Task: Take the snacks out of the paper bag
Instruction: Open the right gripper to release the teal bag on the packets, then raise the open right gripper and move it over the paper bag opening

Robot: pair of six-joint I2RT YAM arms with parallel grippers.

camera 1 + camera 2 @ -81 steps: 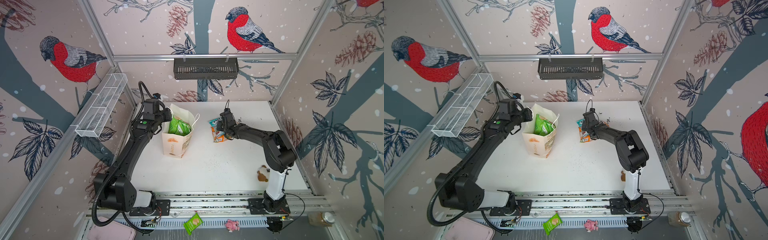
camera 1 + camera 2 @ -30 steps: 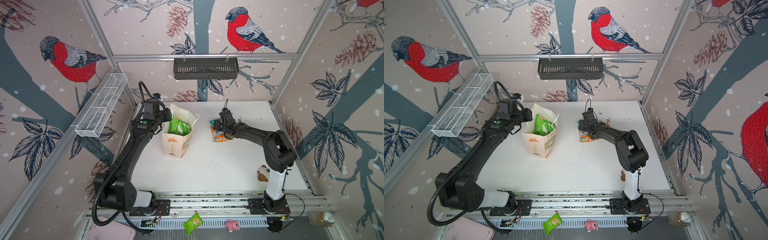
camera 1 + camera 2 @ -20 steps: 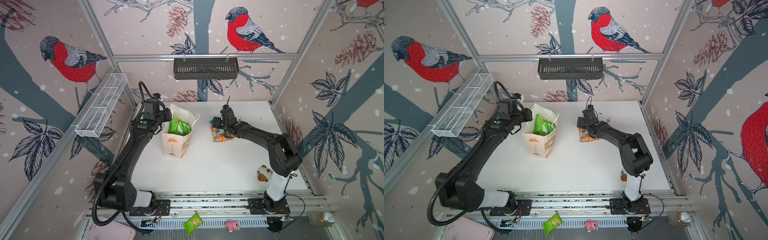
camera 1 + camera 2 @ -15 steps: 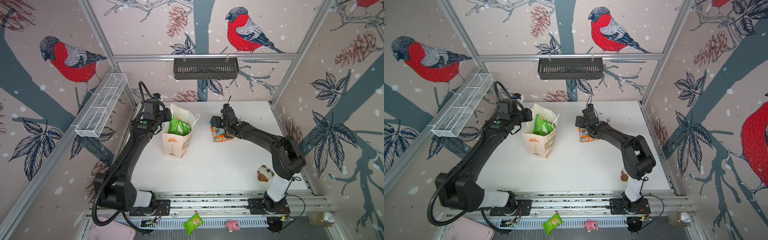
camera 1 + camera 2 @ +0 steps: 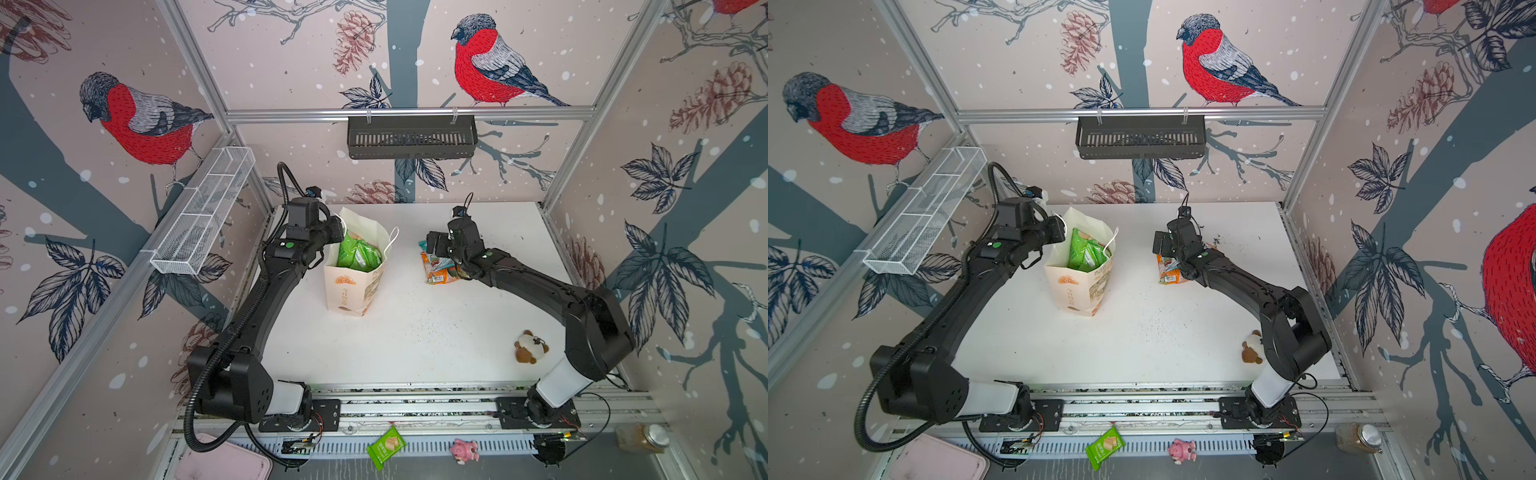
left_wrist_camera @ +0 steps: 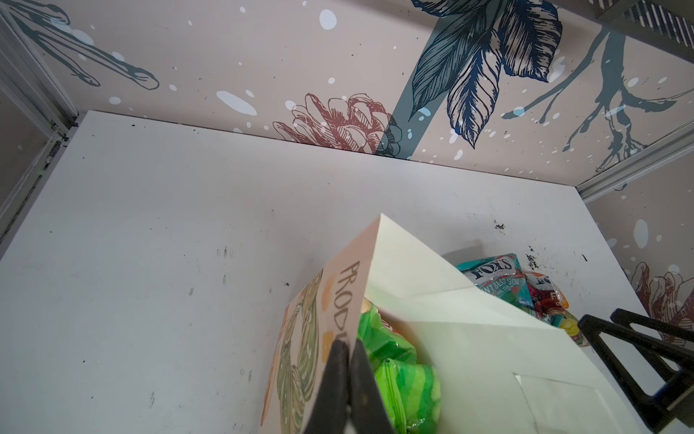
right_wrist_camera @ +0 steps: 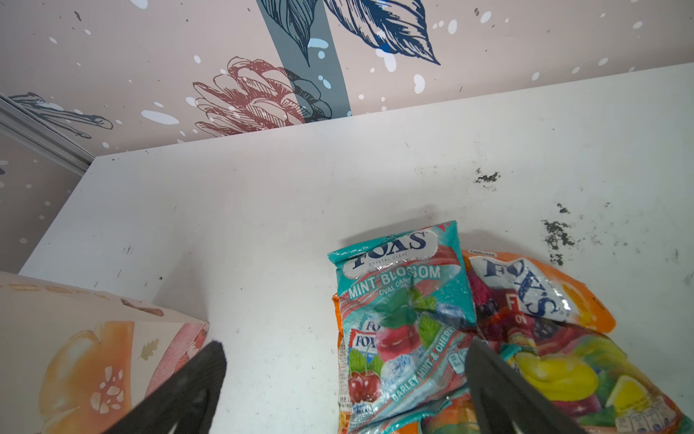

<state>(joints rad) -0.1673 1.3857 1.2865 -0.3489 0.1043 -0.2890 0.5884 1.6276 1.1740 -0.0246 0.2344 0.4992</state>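
Two snacks, a teal packet [image 7: 402, 297] and an orange packet [image 7: 548, 300], lie overlapping on the white table [image 7: 263, 210], lettering clearest in the right wrist view, below the right gripper [image 7: 345, 347], jaws wide open. The left wrist view shows the left gripper [image 6: 348, 345] pinching the rim of the paper bag [image 6: 338, 297]. Bird wallpaper [image 5: 137, 120] surrounds. Green packets [image 5: 357, 254] fill the upright bag
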